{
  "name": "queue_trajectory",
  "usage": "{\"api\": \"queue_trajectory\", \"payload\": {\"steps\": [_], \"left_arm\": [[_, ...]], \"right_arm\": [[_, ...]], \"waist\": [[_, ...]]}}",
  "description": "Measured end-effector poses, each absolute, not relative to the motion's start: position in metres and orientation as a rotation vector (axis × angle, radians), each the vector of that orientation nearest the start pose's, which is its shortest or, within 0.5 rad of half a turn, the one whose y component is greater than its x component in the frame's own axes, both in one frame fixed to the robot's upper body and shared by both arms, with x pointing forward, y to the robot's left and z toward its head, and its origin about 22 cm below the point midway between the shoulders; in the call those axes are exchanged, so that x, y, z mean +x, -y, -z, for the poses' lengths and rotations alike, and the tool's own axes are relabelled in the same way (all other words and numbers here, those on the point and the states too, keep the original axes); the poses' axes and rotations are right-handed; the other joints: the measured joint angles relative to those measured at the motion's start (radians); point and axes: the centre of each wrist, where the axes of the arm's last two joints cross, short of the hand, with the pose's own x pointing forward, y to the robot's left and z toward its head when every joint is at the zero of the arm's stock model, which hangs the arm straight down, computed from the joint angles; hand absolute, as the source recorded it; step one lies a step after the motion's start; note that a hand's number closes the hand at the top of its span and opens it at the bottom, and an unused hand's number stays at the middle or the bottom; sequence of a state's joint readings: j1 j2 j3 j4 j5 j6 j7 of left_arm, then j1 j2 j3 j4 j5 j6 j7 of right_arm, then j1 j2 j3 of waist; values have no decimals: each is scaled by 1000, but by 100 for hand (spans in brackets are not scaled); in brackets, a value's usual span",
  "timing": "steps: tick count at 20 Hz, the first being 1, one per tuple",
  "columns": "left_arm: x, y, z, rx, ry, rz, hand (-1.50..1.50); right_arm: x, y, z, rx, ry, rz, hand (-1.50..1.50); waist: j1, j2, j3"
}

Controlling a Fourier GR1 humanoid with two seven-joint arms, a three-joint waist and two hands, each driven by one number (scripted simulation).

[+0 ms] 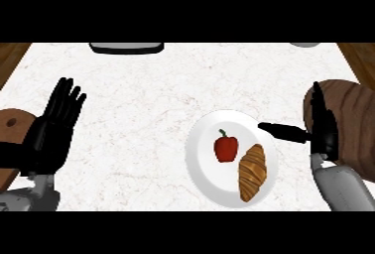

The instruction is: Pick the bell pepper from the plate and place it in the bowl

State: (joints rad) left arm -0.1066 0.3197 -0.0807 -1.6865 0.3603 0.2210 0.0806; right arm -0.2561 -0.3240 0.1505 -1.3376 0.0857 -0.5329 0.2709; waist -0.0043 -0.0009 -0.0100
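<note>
Roughly centred on the pale marbled counter (147, 99), my white round plate (201, 168) carries the small red bell pepper (226, 148) beside a golden-brown croissant (253, 172), untouched; the brown wooden bowl (355, 129) at the right edge shows nothing inside, so I judge the pick not yet made. My right hand (322, 129) stands open beside the plate, thumb over its rim, likely set to close on the pepper; left hand (51, 129) rests open, fingers up, at far left.

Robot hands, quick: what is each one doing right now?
Left robot hand: open, fingers up, holding nothing.
Right robot hand: open, thumb over the white round plate, holding nothing.
</note>
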Motion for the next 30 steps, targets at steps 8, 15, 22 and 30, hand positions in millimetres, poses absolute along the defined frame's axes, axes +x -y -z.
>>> {"api": "queue_trajectory", "payload": {"steps": [8, 15, 22, 30], "left_arm": [[267, -286, -63, -65, 1683, -74, 0], [269, -285, -59, -90, 1692, -58, 0], [274, -284, -63, -100, 1699, -47, 0], [275, -292, -61, -89, 1695, -56, 0]], "right_arm": [[310, 221, -23, -912, 1306, -15, -150], [334, 216, -55, -866, 961, -376, -150], [354, 186, -86, -605, 662, -668, -150], [379, 153, -129, -487, 635, -728, -150]], "waist": [[3, -1, 6], [17, 0, 4], [27, 1, 5], [17, -2, 8]]}}
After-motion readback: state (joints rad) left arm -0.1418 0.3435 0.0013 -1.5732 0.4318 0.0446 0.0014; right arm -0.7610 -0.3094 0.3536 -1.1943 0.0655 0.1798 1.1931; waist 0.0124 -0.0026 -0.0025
